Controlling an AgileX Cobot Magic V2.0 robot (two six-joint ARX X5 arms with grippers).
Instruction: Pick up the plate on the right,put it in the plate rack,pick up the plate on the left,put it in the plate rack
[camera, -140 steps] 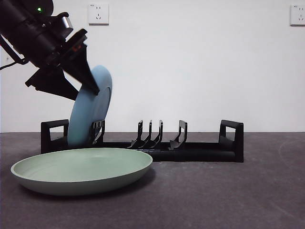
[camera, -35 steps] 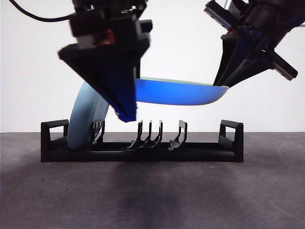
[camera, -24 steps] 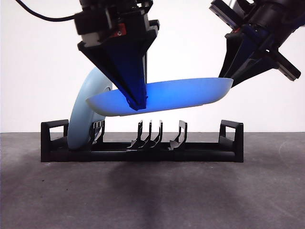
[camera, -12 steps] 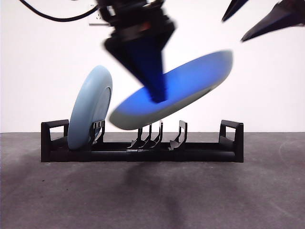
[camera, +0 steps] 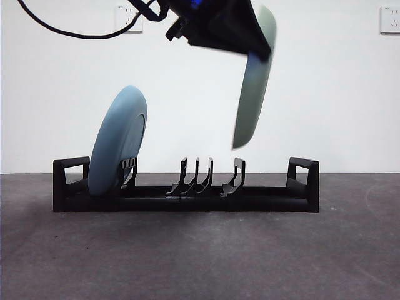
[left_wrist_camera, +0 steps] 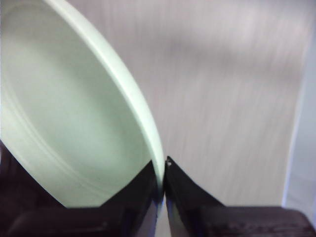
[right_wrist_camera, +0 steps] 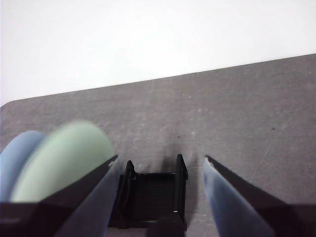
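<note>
Plates first: we see the green plate [camera: 252, 81] hanging nearly upright in the upper middle of the front frame, its lower edge above the rack's [camera: 187, 199] middle prongs and well clear of them. Our left pincer [left_wrist_camera: 162, 170] is clamped on its rim, one jaw on each face, as the left wrist frame shows at lower centre. We judge the plate stiff, smooth and fairly light, likely a bit slippery, so a rim grip like this one seems right, though it could swing or slide if jolted; a knock against the prongs might chip it or shift the rack. The blue plate [camera: 117, 140] already stands in the rack at the left of the front frame, leaning slightly, held by the prongs near the left handle. The remaining slots, toward centre and right, look free. Our right pincer [right_wrist_camera: 160, 165] hangs with jaws spread wide and nothing between them, above one end of the rack over the grey counter [camera: 200, 256], with both plates at the lower left of its frame.
</note>
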